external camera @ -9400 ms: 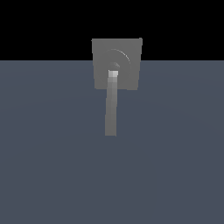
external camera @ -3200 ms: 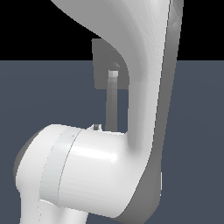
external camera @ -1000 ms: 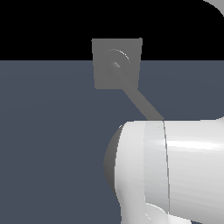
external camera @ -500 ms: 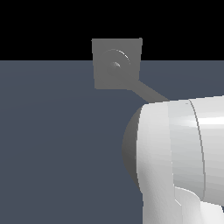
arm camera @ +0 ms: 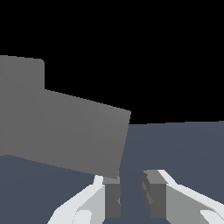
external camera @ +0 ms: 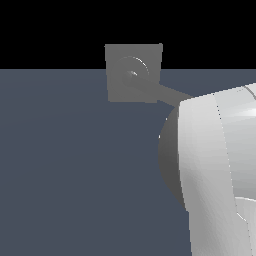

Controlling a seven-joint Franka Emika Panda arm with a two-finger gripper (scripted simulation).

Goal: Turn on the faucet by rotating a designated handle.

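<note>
Faucet (external camera: 133, 72), grey, square; handle (external camera: 172, 93) pointing four o'clock, under white arm (external camera: 220, 170); gripper (arm camera: 132, 197) parted narrowly, holding nothing.

Light is flat and even in both renders; the background above the horizon is pure black; the glossy white robot arm (external camera: 220, 165) carries a soft highlight with a grey shaded edge; the matte grey square faucet block (external camera: 134, 72) shows faint ring sheen; edges look slightly soft and jagged; no cast shadows show.
</note>
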